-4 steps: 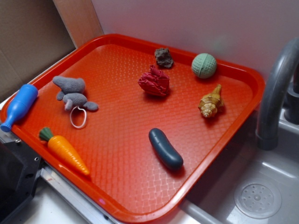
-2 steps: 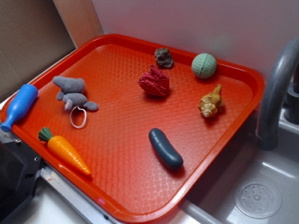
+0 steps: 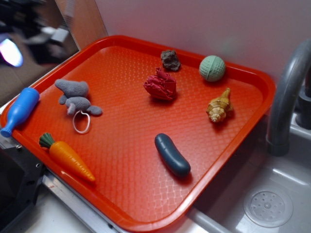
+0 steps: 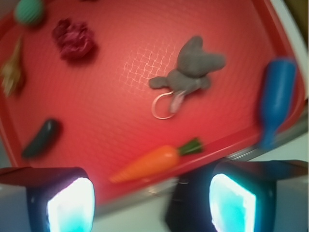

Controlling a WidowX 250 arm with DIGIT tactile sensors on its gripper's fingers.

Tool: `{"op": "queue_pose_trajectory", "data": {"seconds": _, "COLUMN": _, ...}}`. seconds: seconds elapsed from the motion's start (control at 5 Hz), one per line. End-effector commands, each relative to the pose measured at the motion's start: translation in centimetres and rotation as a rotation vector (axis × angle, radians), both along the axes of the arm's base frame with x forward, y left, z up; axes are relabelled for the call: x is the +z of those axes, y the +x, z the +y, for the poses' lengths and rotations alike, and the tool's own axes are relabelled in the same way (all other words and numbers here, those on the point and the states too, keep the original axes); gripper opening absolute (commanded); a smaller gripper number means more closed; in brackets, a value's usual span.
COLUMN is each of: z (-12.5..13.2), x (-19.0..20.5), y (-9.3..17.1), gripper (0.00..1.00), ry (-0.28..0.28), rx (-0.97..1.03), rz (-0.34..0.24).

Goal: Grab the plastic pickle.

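While the exterior blurs it, the wrist shows the end effector (image 4: 149, 198) spread wide, empty, far from the pickle (image 4: 41, 138).

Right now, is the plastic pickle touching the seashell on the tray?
No, the plastic pickle lies apart from the seashell, with bare tray between them.

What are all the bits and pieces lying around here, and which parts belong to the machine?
tray: one, red-orange, beside the sink
plastic pickle: one, dark blue-green, near front of tray
carrot: one, orange with green top, tray's front-left rim
bottle: one, blue, on left rim
plush animal: one, grey, left side
crumpled cloth: one, dark red, centre back
rock-like lump: one, brown-grey, back
ball: one, pale green, back right
shell: one, tan, right side
faucet: one, grey, right
gripper: one, dark, open, above the tray's carrot edge
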State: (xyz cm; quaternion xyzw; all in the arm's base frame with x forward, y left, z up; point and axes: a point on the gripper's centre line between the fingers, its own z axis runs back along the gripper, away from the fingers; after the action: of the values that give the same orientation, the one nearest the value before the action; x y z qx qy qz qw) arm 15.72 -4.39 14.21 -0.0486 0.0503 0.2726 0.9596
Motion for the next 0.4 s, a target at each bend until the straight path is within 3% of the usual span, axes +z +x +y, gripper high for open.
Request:
{"op": "queue_pose_trajectory", "data": {"seconds": 0.0, "z": -8.5, "x": -5.9, "y": 1.8, "gripper": 1.0, "ry": -0.224, "rx": 0.059, "rz": 0.086}}
{"op": "queue_pose_trajectory", "data": {"seconds": 0.2, "z": -10.9, "x": -7.9, "y": 3.0, "gripper": 1.0, "ry": -0.278, "rx": 0.018, "rz": 0.149}}
